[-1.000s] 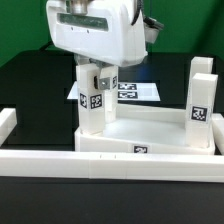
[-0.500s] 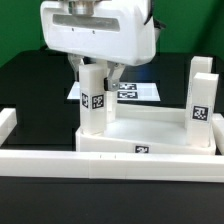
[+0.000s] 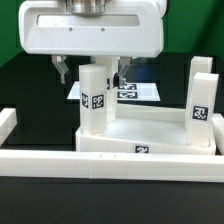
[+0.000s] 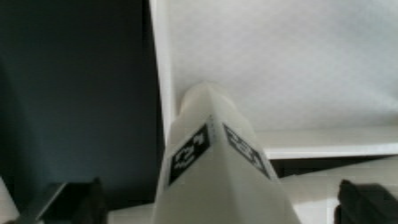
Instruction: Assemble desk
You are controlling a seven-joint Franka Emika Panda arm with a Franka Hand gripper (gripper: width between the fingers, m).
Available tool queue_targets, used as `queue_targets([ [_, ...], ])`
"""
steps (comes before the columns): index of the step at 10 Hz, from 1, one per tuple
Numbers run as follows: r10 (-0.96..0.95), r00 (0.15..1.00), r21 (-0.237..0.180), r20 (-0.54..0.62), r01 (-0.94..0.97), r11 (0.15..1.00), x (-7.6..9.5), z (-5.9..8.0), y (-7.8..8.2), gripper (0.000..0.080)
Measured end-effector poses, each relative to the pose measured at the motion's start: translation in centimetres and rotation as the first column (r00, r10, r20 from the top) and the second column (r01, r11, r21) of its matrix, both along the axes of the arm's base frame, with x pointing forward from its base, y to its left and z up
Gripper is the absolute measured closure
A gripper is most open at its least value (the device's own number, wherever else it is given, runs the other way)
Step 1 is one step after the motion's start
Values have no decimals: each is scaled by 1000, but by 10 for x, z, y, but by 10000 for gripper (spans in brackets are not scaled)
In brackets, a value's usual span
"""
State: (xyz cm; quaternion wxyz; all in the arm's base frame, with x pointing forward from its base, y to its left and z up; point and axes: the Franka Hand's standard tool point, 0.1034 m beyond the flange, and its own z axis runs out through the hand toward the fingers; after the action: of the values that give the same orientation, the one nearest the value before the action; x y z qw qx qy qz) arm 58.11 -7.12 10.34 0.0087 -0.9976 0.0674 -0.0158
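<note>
Desk panel (image 3: 150,130): white rectangular panel with a raised rim, lying on the black table just behind the front border bar; a small black-and-white square tag shows on its front edge.
Near leg (image 3: 94,99): short white square-section leg standing upright at the panel corner on the exterior view's left; one square tag on its front face. In the wrist view this leg (image 4: 217,150) rises toward the camera as a tapering white post with tags on two adjoining faces.
Far leg (image 3: 200,100): second white leg standing upright at the panel corner on the exterior view's right, one tag on its front face.
Gripper (image 3: 92,72): directly above the near leg, jaws spread wide; one fingertip on each side of the leg top, with a visible gap on both sides, so nothing is clamped or touched. In the wrist view the dark fingertips (image 4: 80,200) sit well apart from the leg.
Markings: only black-and-white tag patterns; no readable lettering or brand.
Marker board (image 3: 135,91): flat white sheet of printed tags on the table behind the panel.
Border bar (image 3: 60,160): long low white bar across the front.
Table (image 3: 30,85): black surface.
</note>
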Motion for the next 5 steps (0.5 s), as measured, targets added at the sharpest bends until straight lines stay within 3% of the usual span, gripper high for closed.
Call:
queue_targets([
  [5,355,934,-26,-29,-356,934,0,-2,-5,150],
])
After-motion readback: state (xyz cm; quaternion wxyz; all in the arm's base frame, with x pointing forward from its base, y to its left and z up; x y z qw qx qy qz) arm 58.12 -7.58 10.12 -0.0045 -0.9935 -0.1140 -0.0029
